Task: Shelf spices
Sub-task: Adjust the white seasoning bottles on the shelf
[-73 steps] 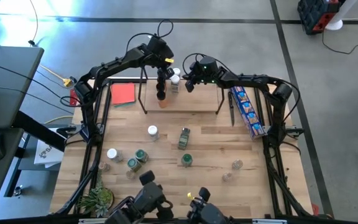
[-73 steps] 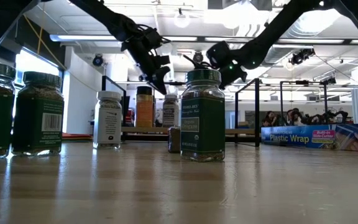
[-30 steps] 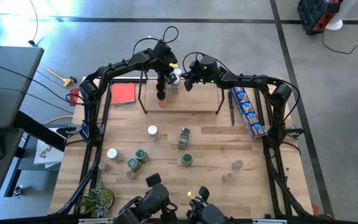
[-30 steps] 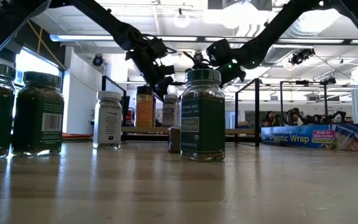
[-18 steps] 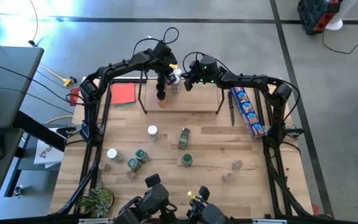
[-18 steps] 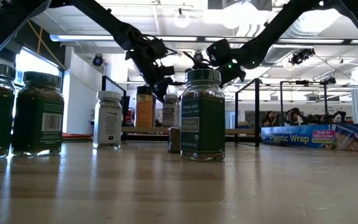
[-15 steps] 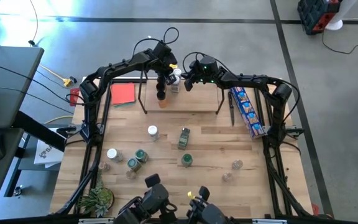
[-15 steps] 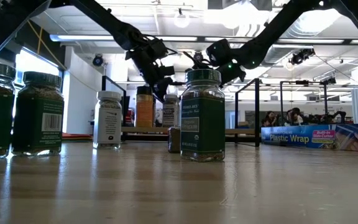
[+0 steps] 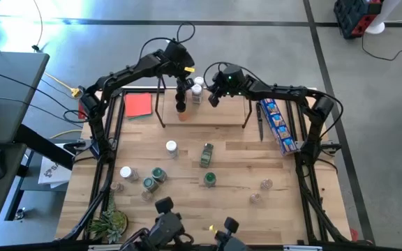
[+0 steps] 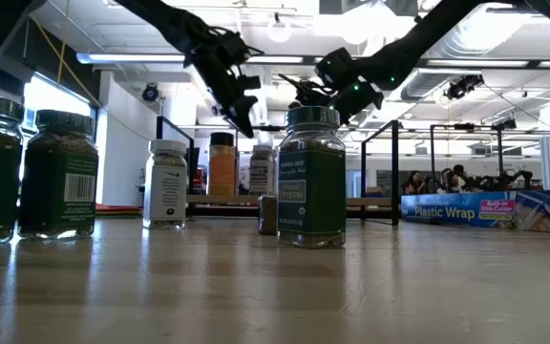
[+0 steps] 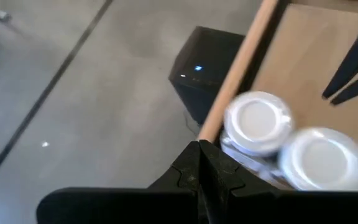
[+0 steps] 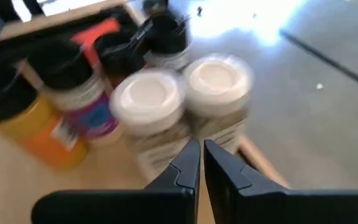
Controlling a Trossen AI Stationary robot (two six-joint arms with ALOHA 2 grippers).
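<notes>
White-lidded jars [image 9: 198, 86] crowd the shelf [image 9: 208, 111] at its back edge, both left gripper [image 9: 181, 85] and right gripper [image 9: 213, 98] above them pinched closed, empty; lift clear first, then fetch table jars [image 9: 207, 155].

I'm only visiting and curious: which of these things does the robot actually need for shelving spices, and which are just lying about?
Part of the job:
spice jars
shelf

Just lying about:
red square
blue plastic-wrap box
potted plant
</notes>
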